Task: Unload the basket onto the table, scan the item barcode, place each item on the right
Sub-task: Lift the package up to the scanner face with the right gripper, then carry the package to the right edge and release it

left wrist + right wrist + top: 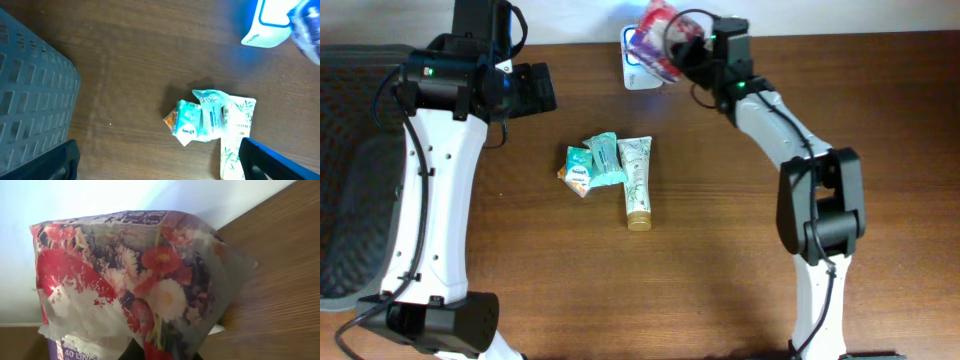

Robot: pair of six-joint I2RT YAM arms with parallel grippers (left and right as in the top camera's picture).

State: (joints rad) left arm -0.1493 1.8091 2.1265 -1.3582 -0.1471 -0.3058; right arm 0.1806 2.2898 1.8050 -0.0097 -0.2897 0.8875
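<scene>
Top centre of the overhead frame, the right fingers are pinching a floral packet over what looks like the scanner. Upper left, the left fingers hang spread wide; a tube and teal sachets lie mid-frame on the surface.

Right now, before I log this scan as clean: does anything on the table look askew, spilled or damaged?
Nothing looks spilled or broken. The teal sachets lie in a loose heap at odd angles, crowded against the white tube. The floral packet, held by the right gripper over the scanner, looks crumpled.
</scene>
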